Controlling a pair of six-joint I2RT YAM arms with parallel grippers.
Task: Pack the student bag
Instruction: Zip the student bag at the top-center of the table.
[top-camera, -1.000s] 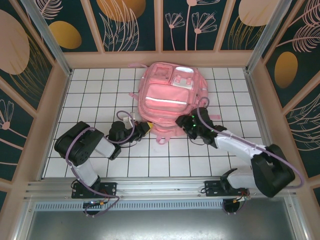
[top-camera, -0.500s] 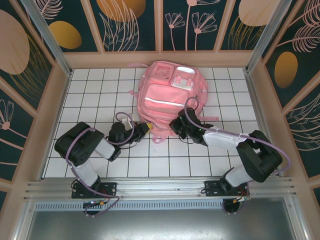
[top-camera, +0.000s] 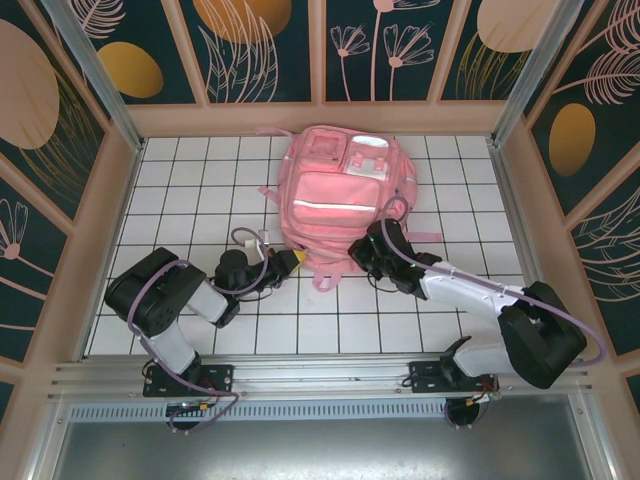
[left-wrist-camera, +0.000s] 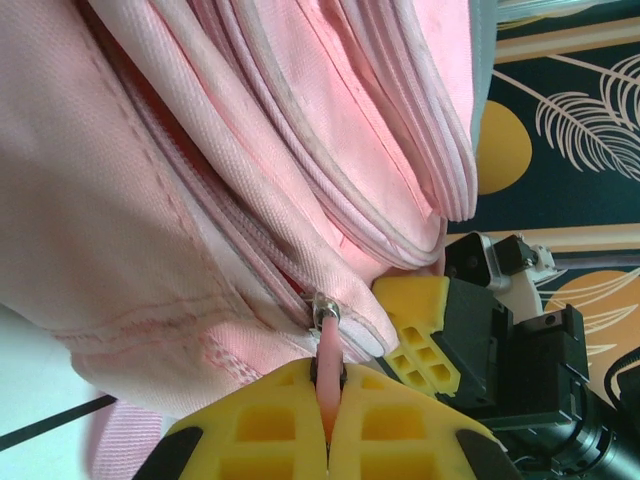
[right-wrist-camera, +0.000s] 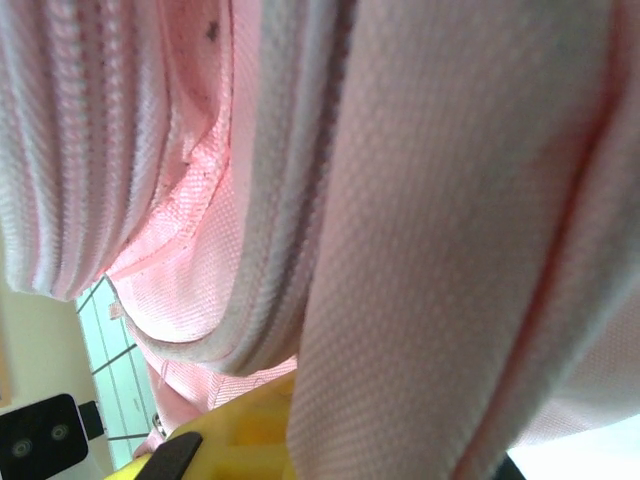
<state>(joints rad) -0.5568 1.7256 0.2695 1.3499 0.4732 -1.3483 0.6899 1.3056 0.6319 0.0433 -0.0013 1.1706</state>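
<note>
While the bag (top-camera: 338, 195) lies flat at the far middle of the tiled surface (top-camera: 190, 180), pockets up and straps trailing toward the near side, both arms are in on its near edge. There are patches on the top pocket, but any lettering is too small to read. Left arm (top-camera: 205, 295) is folded low, elbow out left, wrist reaching right to the bag's near left corner. And there it is: left jaws clamped tight on the pink zip pull (left-wrist-camera: 324, 355), metal slider (left-wrist-camera: 324, 310) just above the yellow fingertips (left-wrist-camera: 260, 420). Right arm (top-camera: 470, 290) stretches long from its elbow at the right to the near right corner. Right jaws closed, pink cloth draped over one yellow finger (right-wrist-camera: 240, 440). Whether cloth is caught between them, I cannot tell.
</note>
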